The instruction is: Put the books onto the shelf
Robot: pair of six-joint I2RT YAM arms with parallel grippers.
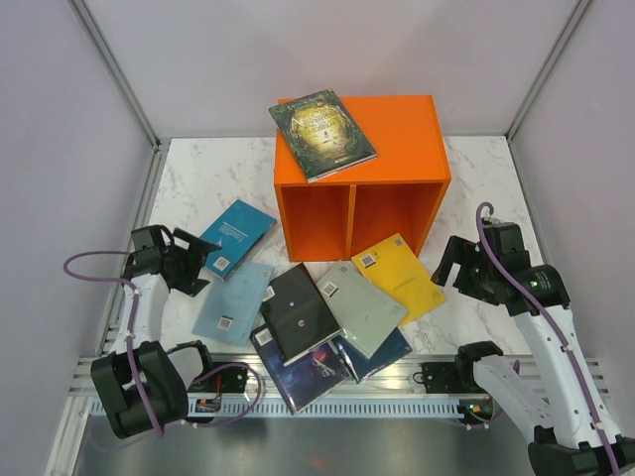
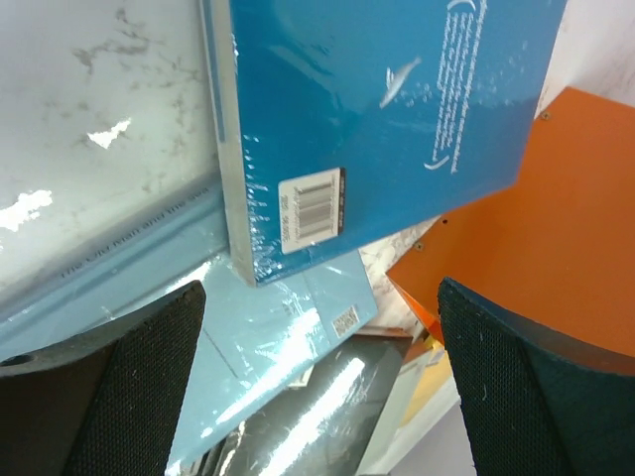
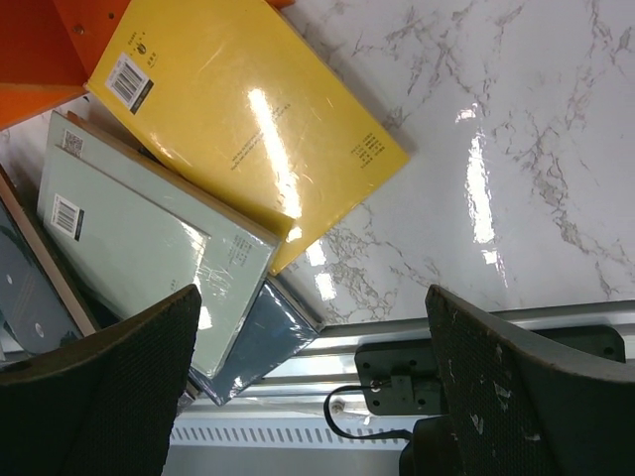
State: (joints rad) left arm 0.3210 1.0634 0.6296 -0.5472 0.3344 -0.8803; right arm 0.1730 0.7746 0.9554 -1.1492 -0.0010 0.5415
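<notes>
Left gripper jaws spread, teal book at its 1 o'clock. Right gripper spread too, yellow book at its 9 o'clock. Shelf carries a green book on top; pile at its 6 o'clock.

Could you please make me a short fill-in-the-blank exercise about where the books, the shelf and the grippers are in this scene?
The dark green book lies on ___ of the orange shelf.
The shelf has ___ cubbies.
The left gripper and the right gripper are both ___ and hold nothing.
The book nearest the right gripper has a ___ cover.
Missing words: top; two; open; yellow.
</notes>
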